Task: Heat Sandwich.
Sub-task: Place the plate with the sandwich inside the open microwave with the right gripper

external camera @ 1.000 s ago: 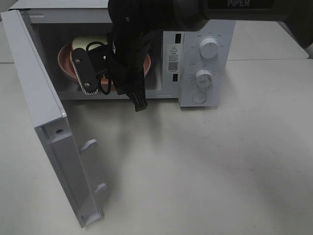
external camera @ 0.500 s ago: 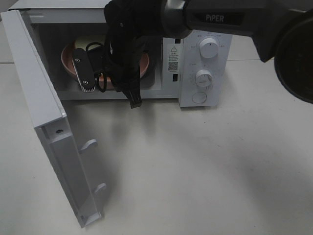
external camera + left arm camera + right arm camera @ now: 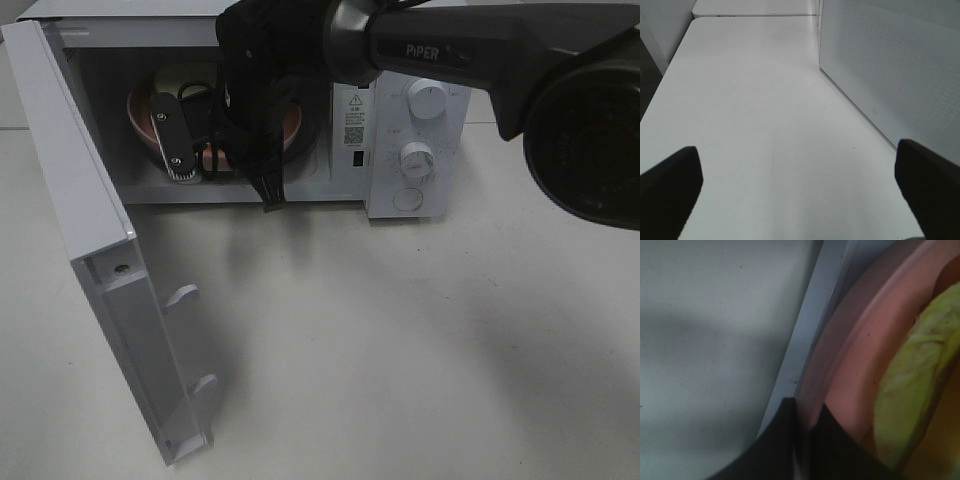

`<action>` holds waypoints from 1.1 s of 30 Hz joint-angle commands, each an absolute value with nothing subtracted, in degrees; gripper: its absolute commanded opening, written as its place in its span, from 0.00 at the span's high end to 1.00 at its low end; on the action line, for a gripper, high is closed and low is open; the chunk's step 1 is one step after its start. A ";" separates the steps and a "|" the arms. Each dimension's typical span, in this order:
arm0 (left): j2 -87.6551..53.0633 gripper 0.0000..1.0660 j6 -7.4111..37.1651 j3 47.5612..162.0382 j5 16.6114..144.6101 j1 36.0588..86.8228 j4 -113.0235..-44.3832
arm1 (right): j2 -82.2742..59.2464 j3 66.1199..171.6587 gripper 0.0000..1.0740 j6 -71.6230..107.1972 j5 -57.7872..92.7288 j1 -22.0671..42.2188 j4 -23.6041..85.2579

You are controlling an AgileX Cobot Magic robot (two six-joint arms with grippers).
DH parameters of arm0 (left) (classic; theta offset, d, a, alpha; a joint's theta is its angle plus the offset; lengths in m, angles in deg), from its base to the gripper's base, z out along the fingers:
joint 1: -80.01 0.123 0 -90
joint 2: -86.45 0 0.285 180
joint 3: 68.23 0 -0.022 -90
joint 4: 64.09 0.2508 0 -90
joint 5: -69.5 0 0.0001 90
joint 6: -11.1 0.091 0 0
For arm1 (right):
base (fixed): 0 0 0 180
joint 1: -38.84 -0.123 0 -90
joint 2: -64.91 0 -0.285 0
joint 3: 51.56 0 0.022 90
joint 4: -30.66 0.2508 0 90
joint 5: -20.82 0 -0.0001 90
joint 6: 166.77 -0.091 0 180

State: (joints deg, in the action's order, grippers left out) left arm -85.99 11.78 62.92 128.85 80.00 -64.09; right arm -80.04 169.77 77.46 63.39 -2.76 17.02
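A: Start at the near edge of the worktop [image 3: 420,340]. What stands closest?

B: The microwave door [image 3: 90,200]. It stands wide open, with its free end pointing toward the near left corner. Two latch hooks [image 3: 182,293] stick out of its inner face.

A: And the left claw?

B: The left claw [image 3: 798,160] hovers over bare worktop, and its fingers [image 3: 670,190] are spread wide apart. Just beside it rises a white panel [image 3: 890,75] covered in fine dots. Whether that is the door or a wall of the oven, I cannot tell.

A: What is behind the door?

B: The microwave [image 3: 385,195] sits toward the far edge, left of the middle, with its cavity open. Its right side carries two round knobs [image 3: 428,100], one above the other.

A: Where does the right arm go?

B: The right arm [image 3: 450,50] comes in from the right, crosses in front of the controls and reaches into the cavity. The right claw [image 3: 807,422] is pressed together on the rim of the pink plate [image 3: 138,105], pinching it just inside the oven's front sill [image 3: 805,355].

A: And the sandwich?

B: The sandwich [image 3: 183,76] lies on that plate, inside the cavity and toward its back left. The arm hides much of it from above. The wrist camera shows its yellow-green filling [image 3: 910,385] close to the claw.
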 commanded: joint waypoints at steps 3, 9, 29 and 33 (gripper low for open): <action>-87.54 0.01 11.73 62.74 128.34 80.00 -64.44 | -80.78 171.37 0.99 78.21 60.47 -2.47 17.42; -87.54 0.01 11.73 62.74 128.34 80.00 -64.44 | -81.30 171.37 0.98 79.06 60.64 -1.38 19.43; -87.54 0.01 11.73 62.74 128.34 80.00 -64.44 | -81.30 171.37 0.62 77.69 62.76 -0.58 19.43; -87.54 0.01 11.73 62.74 128.34 80.00 -64.44 | -81.30 171.37 0.48 76.31 62.65 -0.58 19.65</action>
State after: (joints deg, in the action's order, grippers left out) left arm -85.99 11.78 62.92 128.85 80.00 -64.09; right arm -81.64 171.03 77.29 62.76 -0.87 19.60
